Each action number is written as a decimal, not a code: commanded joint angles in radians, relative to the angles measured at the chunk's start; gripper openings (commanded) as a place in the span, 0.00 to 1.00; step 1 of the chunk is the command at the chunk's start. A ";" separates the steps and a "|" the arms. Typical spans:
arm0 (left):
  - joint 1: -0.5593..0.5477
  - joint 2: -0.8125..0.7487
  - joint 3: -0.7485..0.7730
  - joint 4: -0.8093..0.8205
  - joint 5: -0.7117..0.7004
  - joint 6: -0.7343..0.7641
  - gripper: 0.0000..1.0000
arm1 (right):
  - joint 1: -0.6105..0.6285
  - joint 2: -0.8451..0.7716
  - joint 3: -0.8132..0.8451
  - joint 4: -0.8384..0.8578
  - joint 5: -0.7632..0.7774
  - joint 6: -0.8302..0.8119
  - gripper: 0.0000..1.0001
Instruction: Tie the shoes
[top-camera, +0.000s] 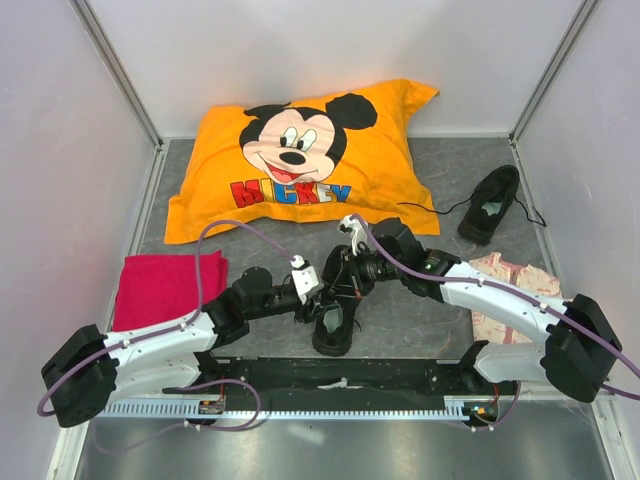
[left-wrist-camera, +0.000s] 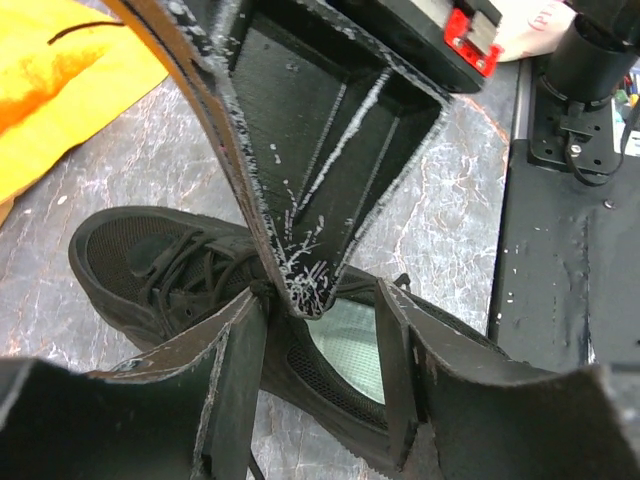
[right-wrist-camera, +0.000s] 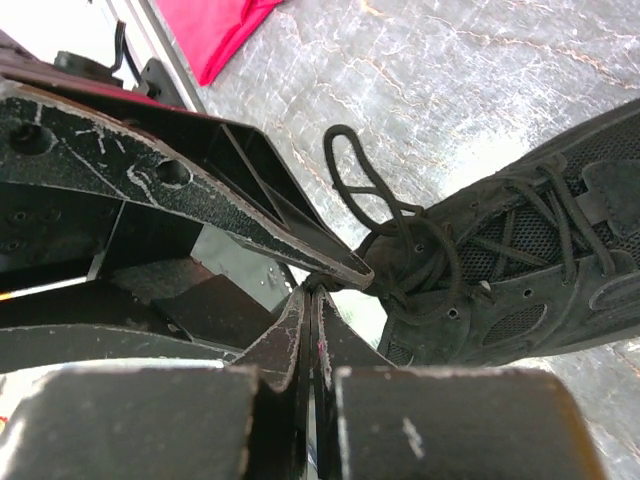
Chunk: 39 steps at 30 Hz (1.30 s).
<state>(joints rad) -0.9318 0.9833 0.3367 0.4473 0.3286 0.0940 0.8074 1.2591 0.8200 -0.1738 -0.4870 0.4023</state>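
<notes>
One shoe beneath left gripper

You can count two black shoes: the near shoe and the far shoe. You have one orange pillow, and it shows one mouse face. You have one red cloth and one pale pink cloth, so that makes two cloths. You have two robot arms, one left arm and one right arm. You have one grey table under them all.
</notes>
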 joint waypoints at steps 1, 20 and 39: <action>-0.004 0.017 0.013 0.057 -0.057 -0.065 0.50 | -0.004 -0.027 -0.024 0.102 0.022 0.096 0.00; -0.004 0.002 0.018 -0.025 -0.062 0.044 0.02 | -0.063 -0.116 0.025 -0.033 -0.058 -0.207 0.43; -0.006 0.006 0.019 -0.025 -0.043 0.085 0.02 | -0.094 0.002 0.091 -0.190 -0.257 -0.395 0.42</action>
<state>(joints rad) -0.9337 0.9993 0.3367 0.3981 0.2684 0.1410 0.7097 1.2381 0.8612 -0.3576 -0.6846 0.0414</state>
